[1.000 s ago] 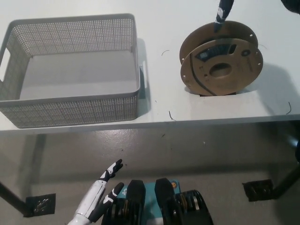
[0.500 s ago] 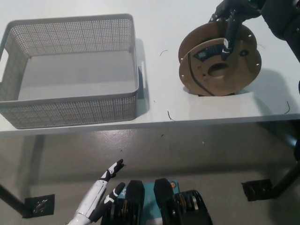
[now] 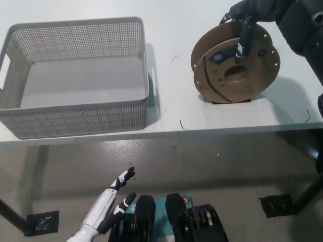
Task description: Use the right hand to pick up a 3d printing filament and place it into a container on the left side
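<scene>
The filament spool [image 3: 235,69], rigid, probably heavy, stood on the bench [image 3: 171,30] at the basket's [image 3: 75,113] three o'clock, the right hand's [image 3: 252,12] fingers [image 3: 244,38] clamped over its upper rim, a sound hold.

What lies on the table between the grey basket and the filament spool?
In the head view, only bare white table with thin filament scraps separates the basket from the spool.

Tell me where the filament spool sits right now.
In the head view the filament spool stands on the table's right side, apart from the grey basket to its left, with the right hand over its top edge.
</scene>
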